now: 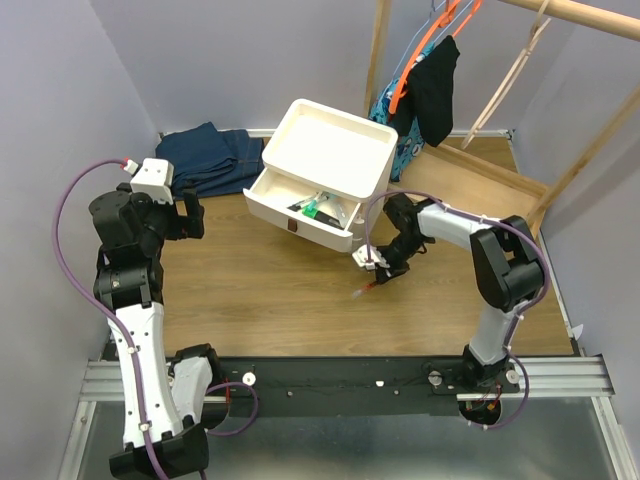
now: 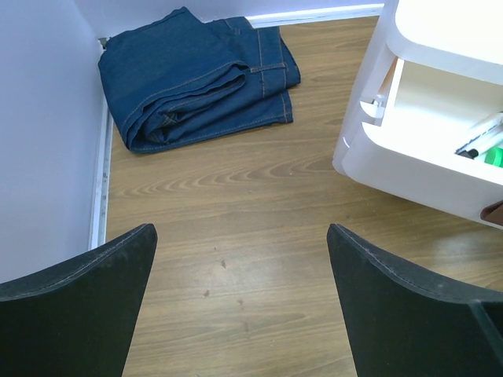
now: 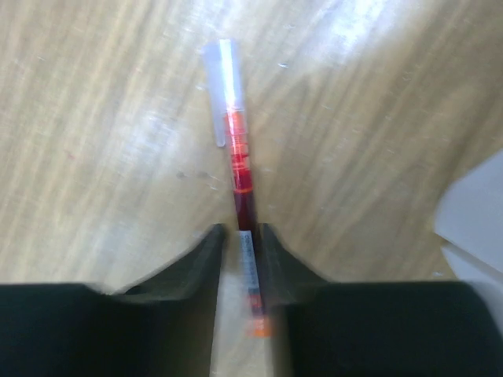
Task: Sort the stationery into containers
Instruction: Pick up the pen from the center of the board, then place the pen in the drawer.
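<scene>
Pinching in on the red pen [image 3: 238,169], the right gripper [image 3: 240,236] has its two fingers on both sides of the pen's back end. The gap looks almost gone, but I cannot tell if the pen is truly gripped yet. The pen lies flat on the wooden table [image 1: 260,300], its clear cap pointing away from the gripper.

The white drawer stack [image 1: 325,170] sits just behind that spot. Its top drawer [image 1: 305,215] is pulled out toward the arms. A few markers [image 1: 318,208], one with green on it, already lie inside. So part of the sorting looks done. The pen is the only loose piece I can see on the table, so it may be the last one.

The left gripper [image 2: 242,306] waits to the left of the drawer stack, spread wide with nothing in it.

Folded blue jeans [image 1: 212,158] lie left of the stack, by the wall. Clothes on hangers [image 1: 430,80] hang behind it to the right. Nothing sits between the pen and the open drawer.
</scene>
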Controlling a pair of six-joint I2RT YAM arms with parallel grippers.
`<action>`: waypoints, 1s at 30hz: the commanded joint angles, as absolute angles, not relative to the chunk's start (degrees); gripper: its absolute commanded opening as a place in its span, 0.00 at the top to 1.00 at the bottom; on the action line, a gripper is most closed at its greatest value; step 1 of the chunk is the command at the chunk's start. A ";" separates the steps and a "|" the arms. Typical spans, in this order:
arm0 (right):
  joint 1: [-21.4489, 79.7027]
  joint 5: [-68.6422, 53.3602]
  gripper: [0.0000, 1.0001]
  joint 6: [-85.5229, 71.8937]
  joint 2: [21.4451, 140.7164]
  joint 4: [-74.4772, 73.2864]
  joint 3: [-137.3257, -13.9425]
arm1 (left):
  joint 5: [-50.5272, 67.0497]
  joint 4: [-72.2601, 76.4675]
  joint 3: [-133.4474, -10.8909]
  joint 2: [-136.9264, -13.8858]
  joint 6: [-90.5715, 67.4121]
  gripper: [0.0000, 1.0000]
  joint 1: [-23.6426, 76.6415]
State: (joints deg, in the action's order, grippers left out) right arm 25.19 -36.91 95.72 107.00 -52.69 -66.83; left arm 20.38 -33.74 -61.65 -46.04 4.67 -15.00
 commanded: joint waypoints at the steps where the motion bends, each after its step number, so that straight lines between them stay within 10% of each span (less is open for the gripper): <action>1: 26.72 -31.11 0.82 92.38 109.07 -50.62 -61.00 | 22.59 -32.87 -60.29 -44.74 3.78 0.01 -15.47; 14: 26.72 -49.73 0.93 82.03 74.37 -66.80 -67.66 | 26.89 -31.55 -60.03 -45.17 3.52 0.01 -15.47; 22: 26.72 -58.01 0.94 47.11 63.28 -35.11 -70.58 | 33.65 -34.53 -59.15 -46.06 4.31 0.01 -15.56; 30: 29.34 -53.79 0.98 10.12 78.56 -13.63 -86.36 | 37.44 -34.72 -56.60 -44.56 3.78 0.02 -15.38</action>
